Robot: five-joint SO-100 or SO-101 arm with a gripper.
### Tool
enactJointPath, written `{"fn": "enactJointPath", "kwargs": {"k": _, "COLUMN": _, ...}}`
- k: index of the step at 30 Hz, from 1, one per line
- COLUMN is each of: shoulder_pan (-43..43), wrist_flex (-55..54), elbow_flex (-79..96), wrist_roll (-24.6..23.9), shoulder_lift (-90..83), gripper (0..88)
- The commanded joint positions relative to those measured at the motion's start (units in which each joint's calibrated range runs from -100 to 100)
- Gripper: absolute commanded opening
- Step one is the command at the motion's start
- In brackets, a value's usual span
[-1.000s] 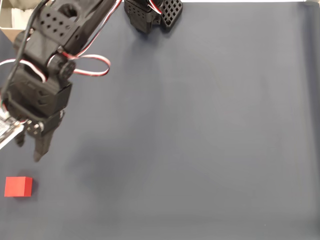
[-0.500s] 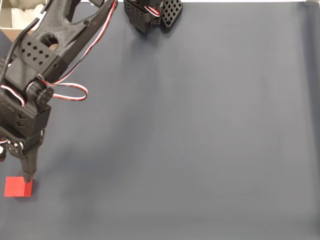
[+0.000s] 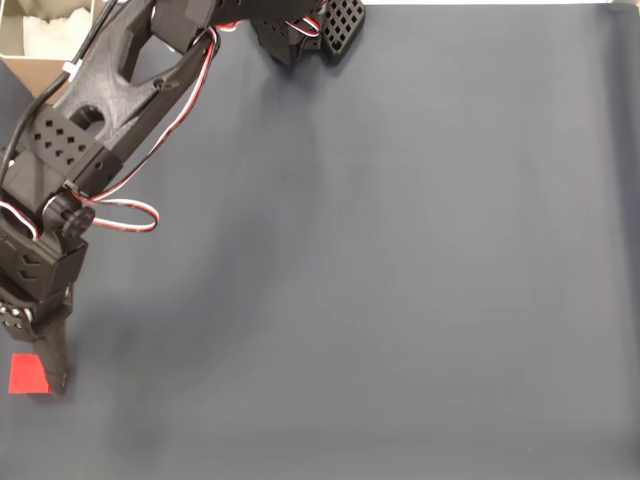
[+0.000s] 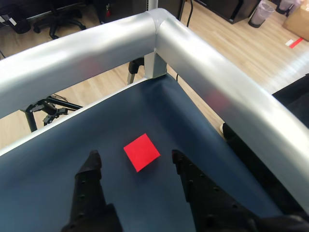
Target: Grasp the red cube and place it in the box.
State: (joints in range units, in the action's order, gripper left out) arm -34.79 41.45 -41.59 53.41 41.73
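Hand (image 4: 135, 157) spread wide, fingers either side of the red cube (image 4: 141, 152), not touching it in the wrist view. Cube flat on the dark surface (image 3: 400, 280), rotated corner-forward, no long axis; near surface's left edge in the fixed view.

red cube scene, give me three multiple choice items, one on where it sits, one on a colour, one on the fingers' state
1. In the wrist view, the red cube lies:
A. between the fingers
B. inside the box
C. on the metal rail

2. The mat is:
A. white
B. dark blue-grey
C. green

3. The gripper is:
A. shut on the cube
B. open, cube untouched
C. holding the box

Answers: 1 A, the cube shows in the gap; 2 B, the surface reads dark in both views; 3 B, mat shows on both sides of the cube.
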Motion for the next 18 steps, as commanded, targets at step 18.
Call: {"fn": "enactJointPath", "kwargs": {"k": 18, "shoulder_pan": -1.8, "wrist_flex": -17.6, "elbow_flex": 8.8, "wrist_roll": 1.2, "shoulder_lift": 0.9, "gripper": 41.3}}
